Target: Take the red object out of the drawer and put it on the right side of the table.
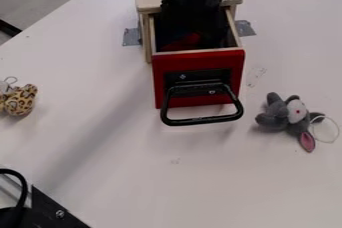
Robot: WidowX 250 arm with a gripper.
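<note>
Well, from where I stand, the red object [183, 42] lies inside the open drawer [198, 80], towards its handle end, just beside the black gripper [194, 26] and a little to its left in the camera view. There is only the one arm to reach it. I can't tell how far the gripper is open, or whether it has hold of anything. The red part showing slants from lower left to upper right; its full long axis I can't make out.
</note>
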